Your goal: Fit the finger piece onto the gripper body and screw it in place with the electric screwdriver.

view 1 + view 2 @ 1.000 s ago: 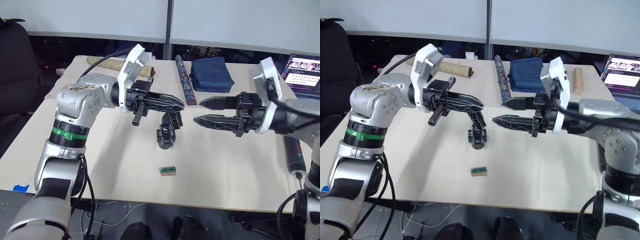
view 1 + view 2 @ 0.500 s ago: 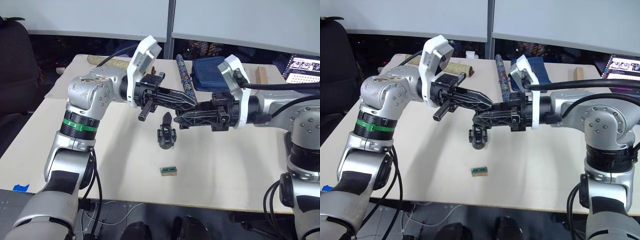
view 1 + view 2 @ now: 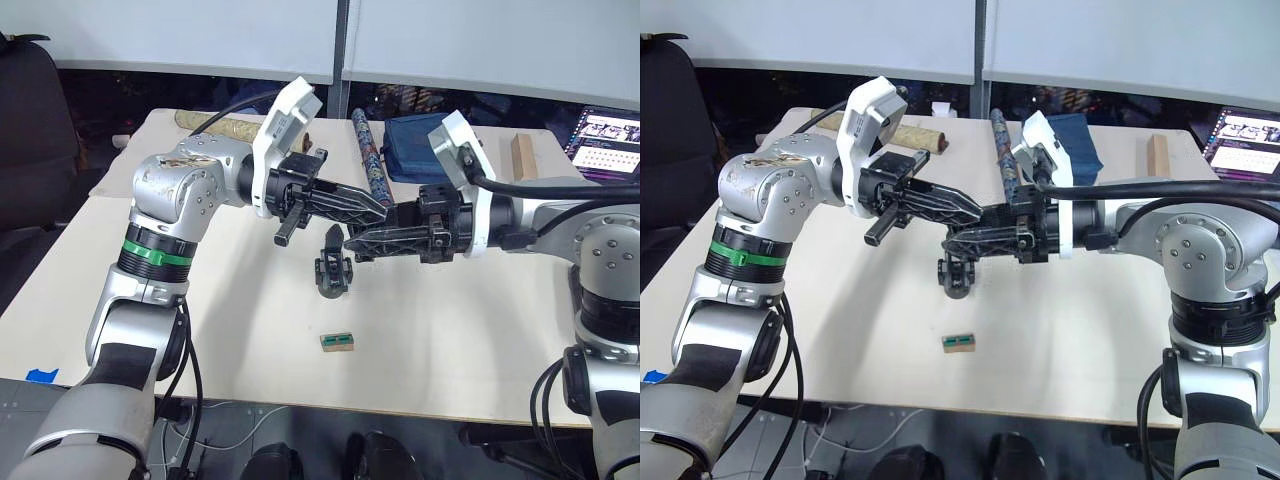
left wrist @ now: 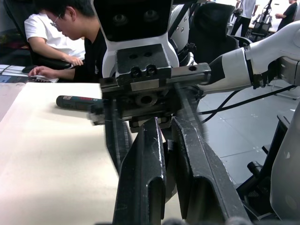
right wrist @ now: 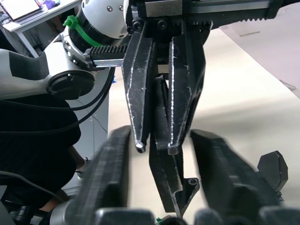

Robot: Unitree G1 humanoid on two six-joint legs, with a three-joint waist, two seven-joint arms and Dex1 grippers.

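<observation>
The right fingers (image 3: 352, 243) have swung in from well off to the right and now meet the left fingers (image 3: 383, 211) tip to tip above the middle of the surface (image 3: 230, 300); a second ago a clear gap lay between them. The left arm has also lifted and turned a little toward the meeting point.

The left fingers are narrow and pinch the finger piece (image 5: 164, 173), whose free end juts past their tips. The right fingers stand wide, one on each side of that free end, not yet touching it as far as the right wrist view shows. This looks like a hand-over. To do it well, the right fingers should close squarely on the jutting end and grip firmly before the left fingers let go, with both arms held steady so the piece does not twist or drop.

Just below the meeting point, the gripper body (image 3: 335, 272) stands upright on the surface, untouched. Nearer the front edge lies a small green block (image 3: 337, 341). The electric screwdriver (image 4: 77, 101) lies on the surface well apart from the action, near a seated person (image 4: 56, 33). At the back lie a patterned tube (image 3: 367, 160) and a blue pouch (image 3: 425, 148).
</observation>
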